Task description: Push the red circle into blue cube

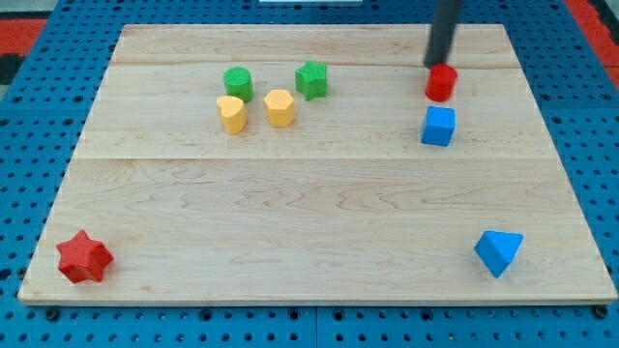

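Observation:
The red circle is a small red cylinder at the upper right of the wooden board. The blue cube sits just below it, with a narrow gap between them. My tip is the lower end of the dark rod coming down from the view's top. It stands right behind the red circle, at its upper left edge, touching or nearly touching it.
A green cylinder, a green star-like block and two yellow blocks cluster at the upper left. A red star lies at the bottom left corner. A blue triangular block lies at the bottom right.

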`<state>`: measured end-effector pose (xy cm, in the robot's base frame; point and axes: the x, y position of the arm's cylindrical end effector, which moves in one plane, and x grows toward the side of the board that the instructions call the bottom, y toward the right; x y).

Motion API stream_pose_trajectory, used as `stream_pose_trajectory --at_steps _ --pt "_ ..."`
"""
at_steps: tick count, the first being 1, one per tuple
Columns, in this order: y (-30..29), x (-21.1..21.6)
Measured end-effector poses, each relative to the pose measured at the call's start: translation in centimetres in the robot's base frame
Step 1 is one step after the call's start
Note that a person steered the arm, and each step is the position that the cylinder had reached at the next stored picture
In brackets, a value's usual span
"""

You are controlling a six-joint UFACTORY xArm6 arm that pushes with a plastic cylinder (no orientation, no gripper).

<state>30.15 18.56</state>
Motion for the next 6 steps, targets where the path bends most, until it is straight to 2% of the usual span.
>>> stream_pose_trajectory --at_steps 1,3,4,6 --pt "-3.1 1.6" --pt "1.8 2.3" --pt "2.2 4.7" --pt "-5.0 5.5"
